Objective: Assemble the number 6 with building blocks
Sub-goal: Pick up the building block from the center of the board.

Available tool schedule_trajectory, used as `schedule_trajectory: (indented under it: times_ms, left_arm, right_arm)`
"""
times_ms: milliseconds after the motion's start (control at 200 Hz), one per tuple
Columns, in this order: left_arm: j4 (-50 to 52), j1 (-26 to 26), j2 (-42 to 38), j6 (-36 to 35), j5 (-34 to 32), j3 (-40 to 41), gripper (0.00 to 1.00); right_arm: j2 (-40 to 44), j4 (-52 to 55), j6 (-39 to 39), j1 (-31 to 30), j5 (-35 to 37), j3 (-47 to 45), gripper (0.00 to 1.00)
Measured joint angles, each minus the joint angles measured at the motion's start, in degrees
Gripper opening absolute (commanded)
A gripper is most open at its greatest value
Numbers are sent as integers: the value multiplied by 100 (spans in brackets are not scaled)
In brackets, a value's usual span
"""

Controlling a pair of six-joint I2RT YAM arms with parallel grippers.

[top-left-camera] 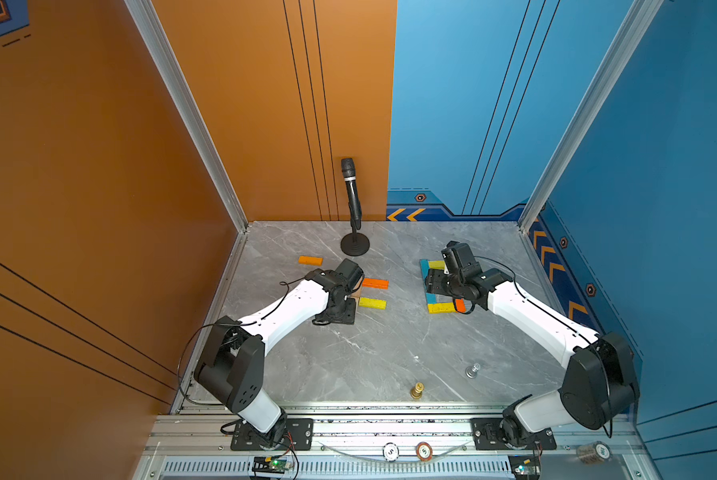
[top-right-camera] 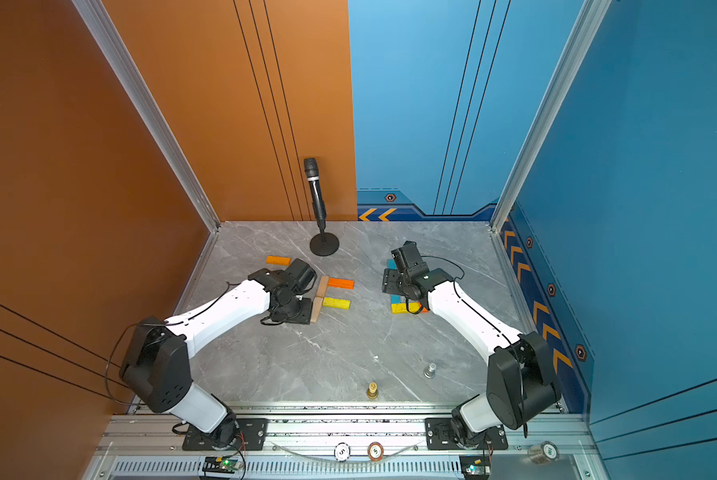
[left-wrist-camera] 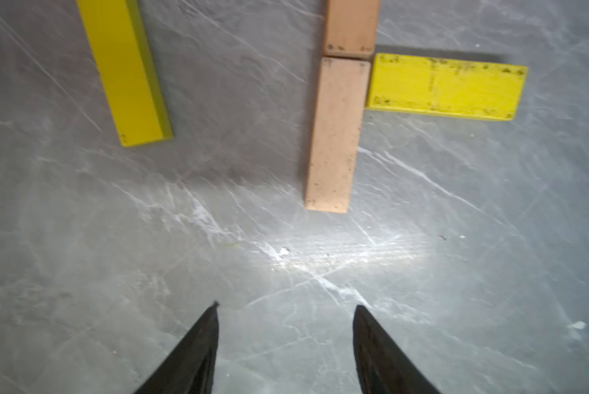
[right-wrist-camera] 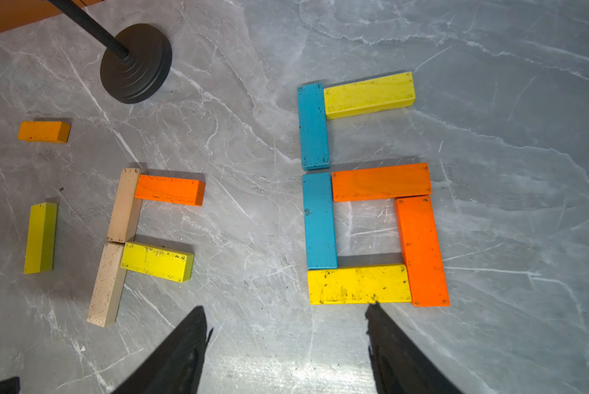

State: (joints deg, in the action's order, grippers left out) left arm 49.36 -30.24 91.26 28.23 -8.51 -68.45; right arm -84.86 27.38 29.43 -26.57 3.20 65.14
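On the grey marble table (top-left-camera: 369,353), a lone orange block (right-wrist-camera: 43,131) is lying farthest left, well apart from the rest; nearer the robot a yellow block on edge (right-wrist-camera: 40,238) is standing alone. The left gripper (left-wrist-camera: 286,305) is hanging over bare marble with its jaws spread and nothing between them. Just beyond it the far tan block (right-wrist-camera: 125,204) and near tan block (right-wrist-camera: 107,283) are lying end to end; a short orange bar (right-wrist-camera: 169,189) and a scuffed yellow bar (right-wrist-camera: 157,261) are touching their right sides. A microphone stand (right-wrist-camera: 136,63) is standing behind. To the right, the far blue block (right-wrist-camera: 313,126), near blue block (right-wrist-camera: 320,220), far yellow block (right-wrist-camera: 369,95), middle orange block (right-wrist-camera: 381,182), side orange block (right-wrist-camera: 421,250) and near yellow block (right-wrist-camera: 359,283) are forming a six. The right gripper (right-wrist-camera: 286,307) is hovering beside it, jaws wide and holding nothing.
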Motion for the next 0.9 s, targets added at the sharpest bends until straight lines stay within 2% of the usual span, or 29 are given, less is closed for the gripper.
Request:
schedule_trajectory:
  times_ms: [75, 210, 230, 310, 541, 756, 781, 901]
  left_arm:
    - [-92, 424, -31, 13, -59, 0, 81]
    - [-293, 1220, -4, -55, -164, -2, 85]
    - [-319, 1294, 13, -59, -177, -4, 90]
    - [-402, 1561, 251, -153, -184, -81, 90]
    - [-802, 1897, 1150, -299, -70, -345, 89]
    - [-994, 1937, 1646, -339, 46, -625, 88]
    - [-1032, 1939, 1694, -339, 61, -636, 82]
    - [-1130, 1969, 1882, -382, 162, -691, 74]
  right_arm:
    - [-2, 0, -2, -79, -31, -24, 75]
    - [-79, 2, -11, -229, -94, -2, 75]
    - [-114, 0, -17, -251, -109, 13, 75]
    - [-310, 4, -61, -376, -155, 133, 75]
    - [-704, 20, -142, -787, -177, 461, 75]
    - [-719, 61, -155, -859, -175, 553, 75]
    - [-719, 61, -157, -859, -173, 553, 75]
    - [-719, 70, -186, -859, -173, 555, 74]
